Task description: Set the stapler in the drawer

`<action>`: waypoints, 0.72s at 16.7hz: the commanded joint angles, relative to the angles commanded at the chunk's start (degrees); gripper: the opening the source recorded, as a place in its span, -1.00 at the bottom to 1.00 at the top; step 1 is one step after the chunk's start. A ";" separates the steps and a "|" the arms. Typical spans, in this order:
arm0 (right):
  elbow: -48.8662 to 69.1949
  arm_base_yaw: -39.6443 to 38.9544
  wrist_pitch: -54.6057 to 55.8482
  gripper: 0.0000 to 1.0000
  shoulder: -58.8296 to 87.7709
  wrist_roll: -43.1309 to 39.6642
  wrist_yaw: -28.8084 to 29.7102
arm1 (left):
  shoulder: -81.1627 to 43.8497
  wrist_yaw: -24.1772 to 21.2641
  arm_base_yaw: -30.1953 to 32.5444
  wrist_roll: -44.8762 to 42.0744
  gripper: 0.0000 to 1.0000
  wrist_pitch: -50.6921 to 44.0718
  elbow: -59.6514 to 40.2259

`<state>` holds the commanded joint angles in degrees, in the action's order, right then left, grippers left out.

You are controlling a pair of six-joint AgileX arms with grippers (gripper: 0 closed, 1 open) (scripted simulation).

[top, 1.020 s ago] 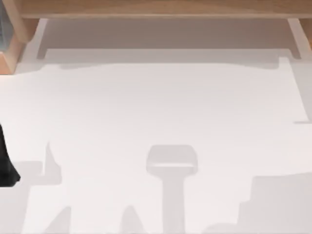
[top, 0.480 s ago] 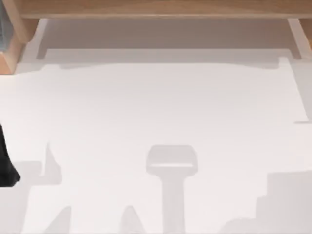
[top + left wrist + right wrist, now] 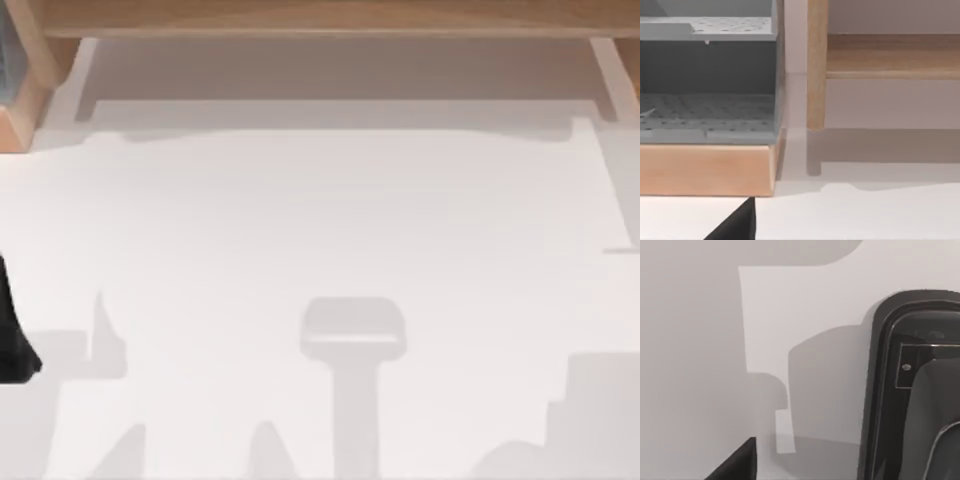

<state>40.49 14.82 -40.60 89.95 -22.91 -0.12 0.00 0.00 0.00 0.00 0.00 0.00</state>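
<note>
The stapler is out of view. The drawer unit (image 3: 707, 120) is a grey perforated cabinet on a light wooden base, seen ahead in the left wrist view; its corner (image 3: 8, 70) shows at the top view's far left. A black part of my left gripper (image 3: 737, 225) pokes in low, short of the wooden base. My left arm (image 3: 12, 330) is a dark shape at the table's left edge. A black part of my right gripper (image 3: 737, 462) hangs over bare white table.
A wooden shelf (image 3: 330, 18) runs along the back of the table, held by a wooden post (image 3: 816, 65) beside the drawer unit. A black rounded housing (image 3: 912, 390) stands close to my right gripper. Arm shadows lie on the white tabletop (image 3: 330, 210).
The shadow at the top view's lower right has slid toward the right edge. The left arm and everything else stay put.
</note>
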 joint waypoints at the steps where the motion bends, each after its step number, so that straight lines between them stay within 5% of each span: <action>1: 0.00 0.00 0.00 0.70 0.00 0.00 0.00 | 0.00 0.00 0.00 0.00 1.00 0.00 0.00; 12: 0.00 0.00 0.00 -0.96 0.00 0.00 0.00 | 0.00 0.00 0.00 0.00 1.00 0.00 0.00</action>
<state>40.49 14.82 -40.60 89.95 -22.91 -0.12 0.00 0.00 0.00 0.00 0.00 0.00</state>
